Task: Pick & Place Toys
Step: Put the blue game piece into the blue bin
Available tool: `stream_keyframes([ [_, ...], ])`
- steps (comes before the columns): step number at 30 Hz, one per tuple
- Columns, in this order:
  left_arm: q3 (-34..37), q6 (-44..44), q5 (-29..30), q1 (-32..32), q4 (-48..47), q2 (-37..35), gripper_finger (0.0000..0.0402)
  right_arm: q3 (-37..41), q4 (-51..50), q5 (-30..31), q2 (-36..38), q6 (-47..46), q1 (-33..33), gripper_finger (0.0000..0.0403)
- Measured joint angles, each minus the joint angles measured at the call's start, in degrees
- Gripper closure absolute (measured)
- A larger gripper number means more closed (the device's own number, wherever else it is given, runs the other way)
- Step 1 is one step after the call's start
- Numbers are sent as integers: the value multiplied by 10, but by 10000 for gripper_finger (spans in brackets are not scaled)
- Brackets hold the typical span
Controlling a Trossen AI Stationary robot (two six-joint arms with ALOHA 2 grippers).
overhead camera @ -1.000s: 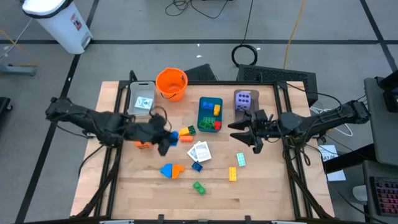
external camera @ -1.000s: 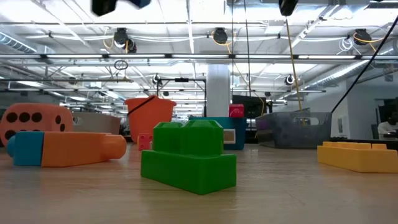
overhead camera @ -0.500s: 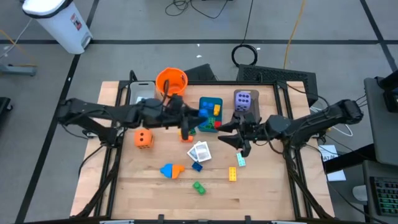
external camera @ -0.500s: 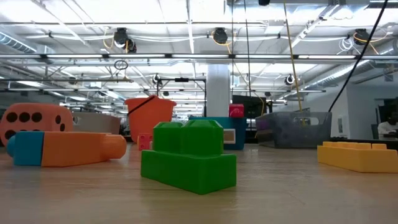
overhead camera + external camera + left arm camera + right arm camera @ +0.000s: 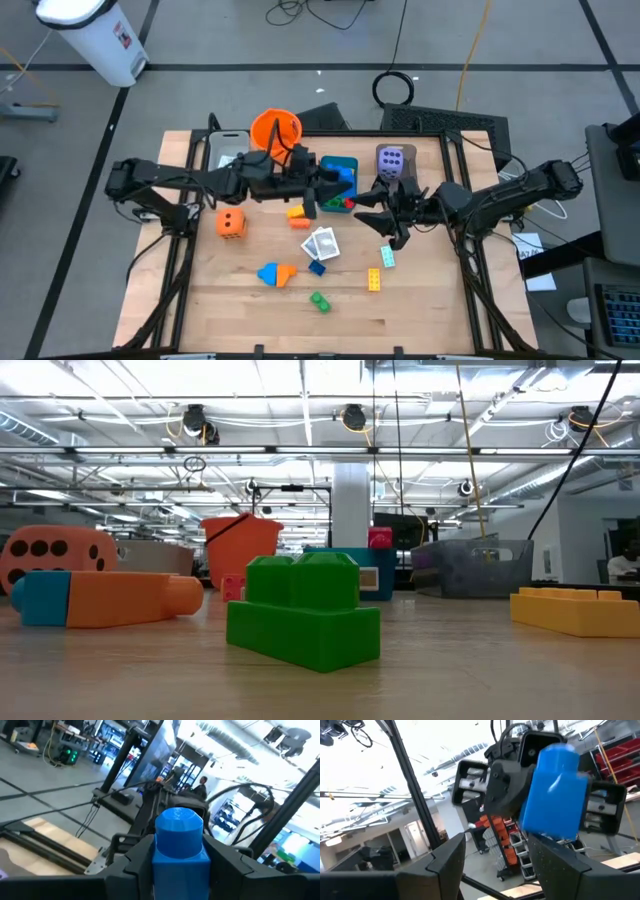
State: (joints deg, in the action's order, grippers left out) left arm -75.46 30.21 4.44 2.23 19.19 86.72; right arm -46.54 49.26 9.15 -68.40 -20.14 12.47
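Left wrist view: the left claw (image 5: 177, 865) pinches a blue brick (image 5: 180, 842) by its flat sides, a light, stiff, rather slick toy; seen from above it hangs over the teal tray (image 5: 345, 166) at the tabletop's (image 5: 430, 310) 12 o'clock; the right claw (image 5: 385, 222), at 3 o'clock, stands part-open and empty; room between them looks tight.

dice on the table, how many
2. The orange die sits on the table's left part, beside the left arm. The purple die sits near the far edge, right of the teal tray. None looks hidden.
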Motion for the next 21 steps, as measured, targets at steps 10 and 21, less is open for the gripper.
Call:
stream_keyframes([
  [10,-1,-13,3,5,31,17,252,2,55,1,-1,1,-9,195],
  [21,-1,-65,15,13,32,17,244,2,86,26,-1,13,-8,195],
])
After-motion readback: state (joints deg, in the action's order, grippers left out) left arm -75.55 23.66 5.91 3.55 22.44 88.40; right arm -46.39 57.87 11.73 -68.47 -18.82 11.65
